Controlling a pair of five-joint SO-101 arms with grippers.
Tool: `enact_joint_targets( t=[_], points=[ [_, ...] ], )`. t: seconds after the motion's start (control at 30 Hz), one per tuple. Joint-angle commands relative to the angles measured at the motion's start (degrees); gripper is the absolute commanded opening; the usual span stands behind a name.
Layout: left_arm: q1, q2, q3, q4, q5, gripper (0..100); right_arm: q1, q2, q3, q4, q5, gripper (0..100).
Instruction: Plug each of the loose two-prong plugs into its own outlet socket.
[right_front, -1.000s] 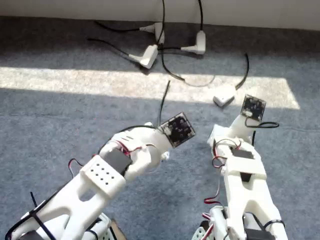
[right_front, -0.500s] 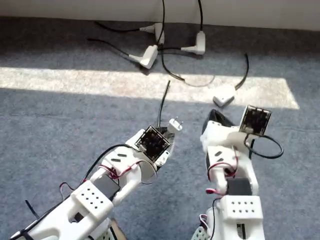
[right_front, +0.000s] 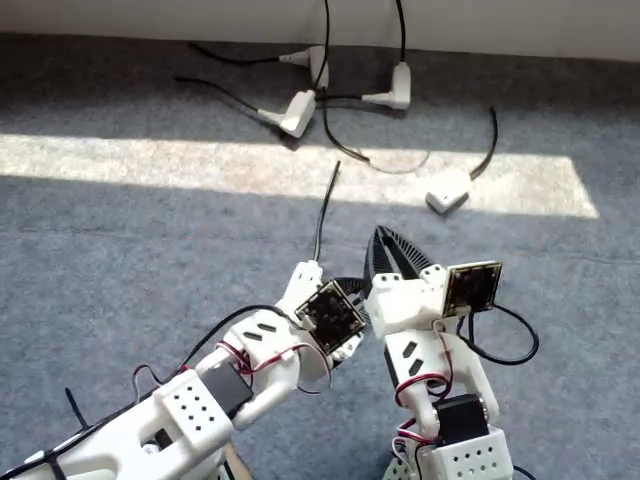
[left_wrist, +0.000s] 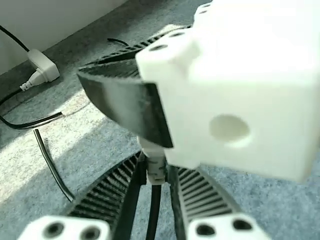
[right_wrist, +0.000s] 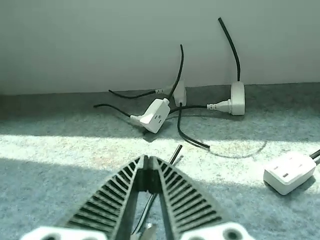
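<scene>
- The left gripper (left_wrist: 156, 172) is clamped on a plug (left_wrist: 151, 159), pinching it right at the fingertips. It sits near the middle of the carpet (right_front: 120, 250).
- The right gripper (right_wrist: 146, 172) has its fingers pressed together with nothing between them. It sits just right of the left gripper, close up against it, with its tips aimed toward the far side.
- Done so far, by my read: the far-right socket, the middle socket and the far-left socket (right_front: 317, 58) each look to have a plug seated in the side.
- Left to do: the right socket (right_front: 448, 190) out in the sunlit strip shows bare slots.
- The held plug is in nothing yet, and it is well apart from the bare socket.
- The plug's long axis runs along the left gripper's reach, toward far-right in the scene.
- Its cord end comes back between the fingers toward the wrist. The prong end faces away and is hidden behind the right gripper's white body, so I cannot tell how the prongs are turned.
- The cord (right_front: 325, 205) trails back toward the left wrist, and the cord that lies in the sun is a separate one.
</scene>
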Motion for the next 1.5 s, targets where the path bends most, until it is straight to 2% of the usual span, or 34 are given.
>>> enact_joint_targets(
  t=[0.0,0.13,0.27,0.37,0.67,0.73,0.8,0.97,1.2,1.33,1.47],
  points=[
    [1.71,-1.36,-0.22,-0.97,0.35,1,-0.4,-1.8,0.13,-0.04,1.49,0.6],
    [1.54,-1.36,-0.22,-0.88,0.44,1,2.68,-2.77,4.79,-5.05,7.56,0.6],
    [1.45,-3.47,-0.22,0.35,0.44,1,7.25,-1.71,10.07,-10.24,9.32,0.6],
    [1.45,-10.68,-0.75,7.03,0.53,1,8.75,0.48,10.07,-10.33,9.41,0.6],
    [1.89,-45.49,-0.66,28.31,0.62,1,8.22,10.59,10.07,-16.4,9.41,0.6],
    [1.89,-49.19,-1.36,31.12,0.62,1,6.81,13.49,10.07,-17.54,9.76,0.6],
    [1.63,-47.16,-2.86,32.62,0.62,1,5.32,16.22,9.98,-18.77,9.85,0.6],
    [1.27,-40.84,-2.42,32.35,0.26,1,6.11,20.97,7.87,-21.32,9.49,0.6],
    [-9.27,-30.9,3.65,17.85,0.53,1,8.57,32.84,-11.38,-7.78,4.31,0.6],
    [-9.36,-23.69,3.03,14.95,0.53,1,7.43,40.92,-22.73,-2.33,4.13,0.6],
    [-9.36,-16.31,1.63,11.78,0.44,1,4.62,41.63,-28.7,-1.45,4.13,0.6]
  ],
)
